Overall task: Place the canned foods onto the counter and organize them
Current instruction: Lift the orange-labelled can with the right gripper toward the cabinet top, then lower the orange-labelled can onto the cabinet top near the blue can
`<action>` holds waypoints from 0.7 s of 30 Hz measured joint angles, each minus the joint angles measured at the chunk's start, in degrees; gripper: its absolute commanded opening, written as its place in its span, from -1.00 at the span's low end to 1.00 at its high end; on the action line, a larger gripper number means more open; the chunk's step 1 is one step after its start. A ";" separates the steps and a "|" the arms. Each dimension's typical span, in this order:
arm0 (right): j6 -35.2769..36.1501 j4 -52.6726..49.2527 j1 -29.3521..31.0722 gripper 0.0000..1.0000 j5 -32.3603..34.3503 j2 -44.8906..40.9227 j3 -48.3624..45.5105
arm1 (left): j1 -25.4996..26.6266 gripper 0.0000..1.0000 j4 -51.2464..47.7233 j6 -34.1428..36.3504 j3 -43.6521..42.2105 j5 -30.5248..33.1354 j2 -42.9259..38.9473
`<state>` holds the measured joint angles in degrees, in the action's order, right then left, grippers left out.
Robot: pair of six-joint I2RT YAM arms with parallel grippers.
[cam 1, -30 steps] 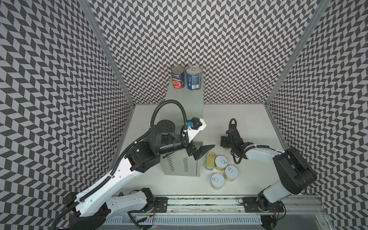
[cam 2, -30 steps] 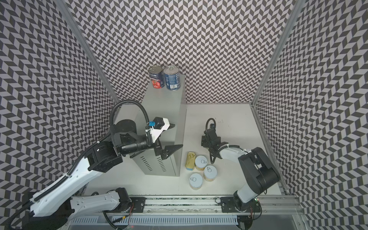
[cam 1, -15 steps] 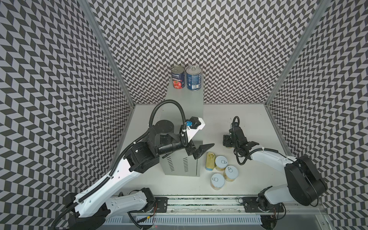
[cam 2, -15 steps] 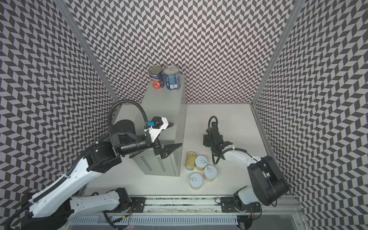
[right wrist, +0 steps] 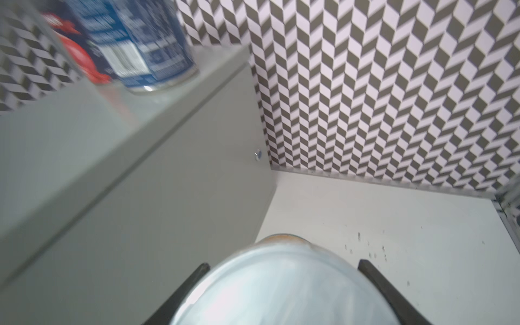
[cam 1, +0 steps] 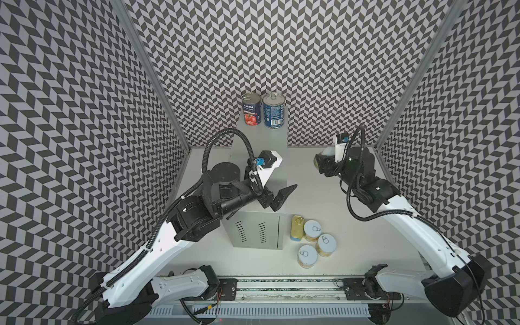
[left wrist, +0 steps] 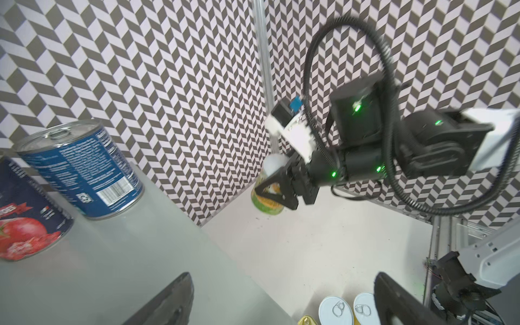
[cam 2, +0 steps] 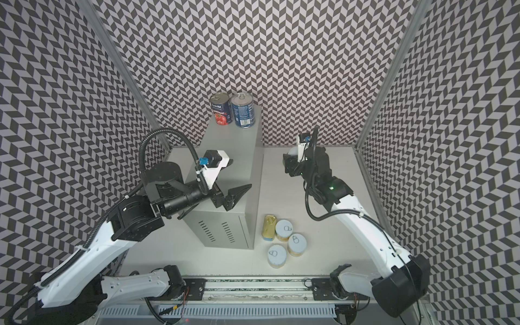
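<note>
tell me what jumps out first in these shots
The right gripper holds a short can aloft beside the grey cabinet, where two tall cans stand at the far end. The left gripper hangs open over its near end; a gold tin and three white-lidded cans sit on the table.

1. Tomato can point(left wrist: 25, 225), at the far end of the counter point(cam 1: 261, 140) top, on the left. The left wrist view shows white capitals ending in "ES" on a red banner above the tomato picture, and the start of the word is cut off. In both top views its white lettering is too small to read.
2. Blue can point(left wrist: 84, 174), just right of it. It carries a barcode, a small square code and blocks of white fine print, none of it legible.
3. Short can point(left wrist: 267, 197), held up to the right of the counter. Its green-and-orange label is blurred, with no word readable.
</note>
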<state>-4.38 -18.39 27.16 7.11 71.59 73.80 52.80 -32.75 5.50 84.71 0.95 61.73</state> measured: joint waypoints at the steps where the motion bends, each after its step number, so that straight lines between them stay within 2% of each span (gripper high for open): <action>1: 0.70 -1.16 0.00 0.26 -1.31 0.04 2.40 | -0.07 0.99 -0.87 0.07 0.70 0.70 0.37; 8: 3.15 -5.77 0.00 0.32 -12.74 2.97 17.14 | -0.44 1.00 -6.49 0.04 5.07 5.77 2.23; 14: 2.62 -9.92 0.37 0.33 -21.86 10.93 30.64 | -1.64 1.00 -9.86 -1.11 6.95 10.34 1.36; 21: 1.95 -18.05 3.56 0.33 -24.13 21.29 44.19 | -2.71 1.00 -13.05 -1.57 6.97 17.86 -1.64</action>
<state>-2.44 -36.45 30.72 -17.02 92.88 117.99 50.09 -45.80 3.92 91.68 18.81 60.10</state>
